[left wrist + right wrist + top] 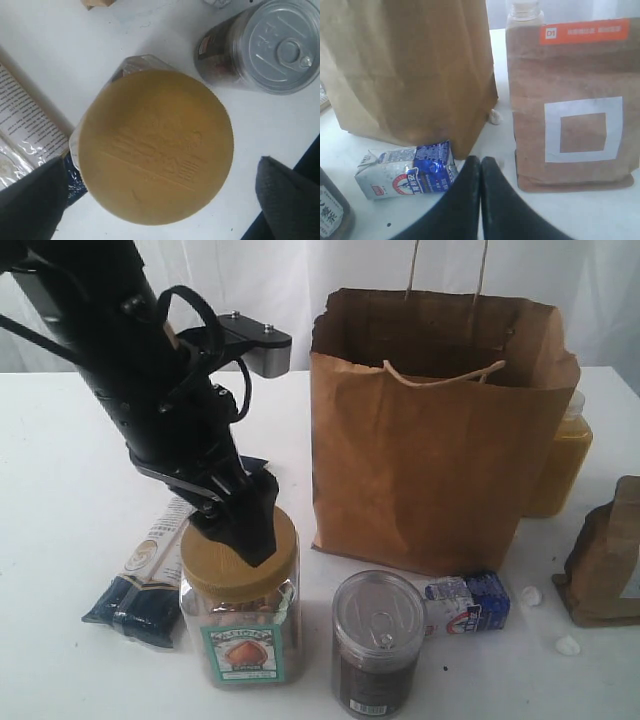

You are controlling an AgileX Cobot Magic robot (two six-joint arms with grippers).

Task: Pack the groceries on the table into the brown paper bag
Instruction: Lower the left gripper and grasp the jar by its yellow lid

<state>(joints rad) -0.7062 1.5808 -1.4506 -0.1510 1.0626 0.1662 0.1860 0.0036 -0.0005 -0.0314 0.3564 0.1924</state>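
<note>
The clear jar with tan lid [240, 615] stands at the front left of the table [60, 500]. My left gripper [245, 530] hangs just over it, open, its fingers [30, 202] wide on either side of the lid [155, 145]. Beside the jar are the pasta packet [140, 585], the silver-topped can [378, 640] and the blue-white carton [468, 603] lying flat. The brown paper bag [435, 430] stands open behind them. The yellow juice bottle [560, 460] is half hidden behind the bag. My right gripper [480, 167] is shut and empty, held up in front of the carton [407, 170] and the orange-labelled pouch [575, 105].
Two small white bits [530, 595] lie on the table near the pouch [605, 560] at the right edge. The can [277, 45] stands close to the jar, and the pasta packet [25, 130] touches its other side. The bag [410, 70] rises right behind the carton.
</note>
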